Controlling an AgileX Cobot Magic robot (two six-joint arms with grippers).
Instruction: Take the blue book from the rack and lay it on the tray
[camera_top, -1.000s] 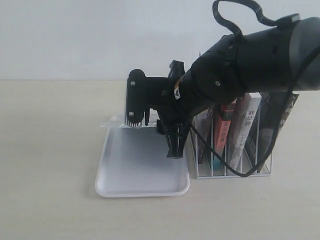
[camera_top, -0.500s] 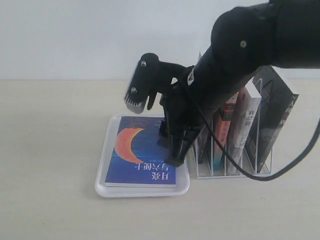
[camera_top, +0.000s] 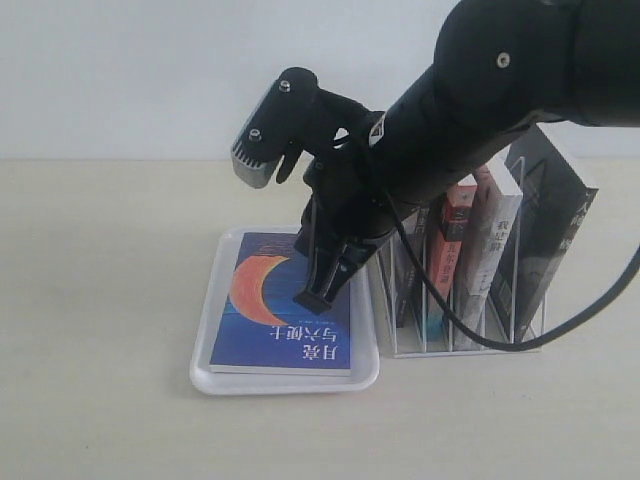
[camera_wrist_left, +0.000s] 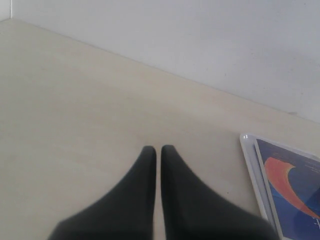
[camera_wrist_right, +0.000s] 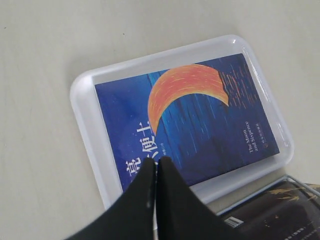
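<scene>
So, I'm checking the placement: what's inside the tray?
The blue book lies flat in the tray, cover up. The right end effector hangs above it, hiding a strip of cover; the tray floor beneath cannot be seen.

Table (camera_top: 100, 300) runs to a wall (camera_top: 150, 80) at the far side. Tray (camera_top: 203, 365) on the table, about centre. Book (camera_top: 250, 335) lies flat in the tray, filling most of it, rim clear all round. Rack (camera_top: 470, 347) stands on the table just right of the tray, whether touching cannot be told. Standing books (camera_top: 500, 250) upright in the rack's slots, leaning slightly. Right gripper (camera_top: 315, 298) hangs over the flat book's right half, its arm crossing in front of the rack's upper left. Left gripper (camera_wrist_left: 156, 149) over bare table, tray corner nearby.
</scene>
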